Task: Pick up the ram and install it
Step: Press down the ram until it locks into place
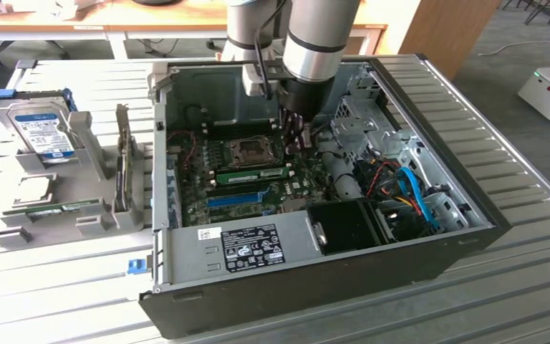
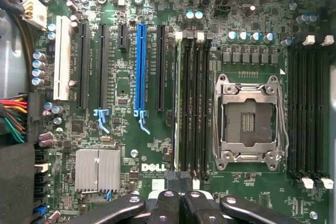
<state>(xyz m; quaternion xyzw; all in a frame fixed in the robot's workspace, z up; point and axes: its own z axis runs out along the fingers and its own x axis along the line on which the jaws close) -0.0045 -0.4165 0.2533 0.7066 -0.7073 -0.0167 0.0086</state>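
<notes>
A ribbed metal table (image 1: 55, 287) carries an open computer case (image 1: 351, 287), and the arm (image 1: 318, 36) reaches down into it. The motherboard (image 2: 157, 145) lies flat directly under the gripper (image 2: 179, 182), whose fingers are pressed together with nothing between them. Well away from the gripper, towards the exterior view's left and outside the case, a grey holder tray (image 1: 94, 215) keeps a silver hard drive (image 1: 44, 132) (blue label up). The CPU socket (image 2: 248, 121) sits near the fingertips, to one side of the black memory slots they hang over. The long blue slot (image 2: 139, 66) runs on the other side, a little further off. The ram (image 1: 253, 173), a green stick with a pale label, stands on edge in a slot beside the socket, close below the gripper and not held by it.
</notes>
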